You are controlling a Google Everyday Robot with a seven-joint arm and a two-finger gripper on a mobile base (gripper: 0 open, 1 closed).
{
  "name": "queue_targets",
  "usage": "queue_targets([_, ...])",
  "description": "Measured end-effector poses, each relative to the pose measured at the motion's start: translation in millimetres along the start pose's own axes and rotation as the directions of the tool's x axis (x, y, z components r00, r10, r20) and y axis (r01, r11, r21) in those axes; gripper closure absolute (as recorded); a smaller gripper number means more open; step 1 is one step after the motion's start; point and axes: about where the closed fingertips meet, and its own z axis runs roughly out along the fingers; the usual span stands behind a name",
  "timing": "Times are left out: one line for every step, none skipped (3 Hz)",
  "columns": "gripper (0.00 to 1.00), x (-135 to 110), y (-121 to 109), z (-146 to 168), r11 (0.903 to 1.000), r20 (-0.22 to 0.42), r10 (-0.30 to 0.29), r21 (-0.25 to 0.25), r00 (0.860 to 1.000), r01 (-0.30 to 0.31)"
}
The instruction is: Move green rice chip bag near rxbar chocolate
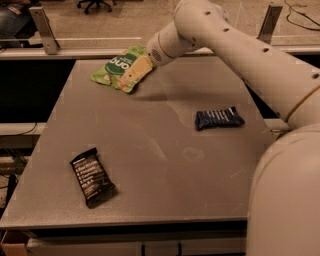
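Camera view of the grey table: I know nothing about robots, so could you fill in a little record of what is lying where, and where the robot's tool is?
surface: flat grey tabletop
far left: crinkly light-green snack bag with a dark round logo
near left: flat black bar wrapper with white text lines
right side: dark blue bar wrapper
tool: cream-coloured tool on the white arm, over the green bag's right part; contact unclear
bag to black wrapper: far apart, the move is not yet done

Office, by wheeled chair (95,4)
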Motion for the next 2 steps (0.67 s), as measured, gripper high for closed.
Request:
queue_targets([0.0,-14.0,-14.6,31.5,0.9983,0.037,0.018,0.054,0.999,-0.02])
queue_targets([0.0,-24.9,-16.3,59.4,0.9969,0.058,0.028,0.071,0.998,-0.033])
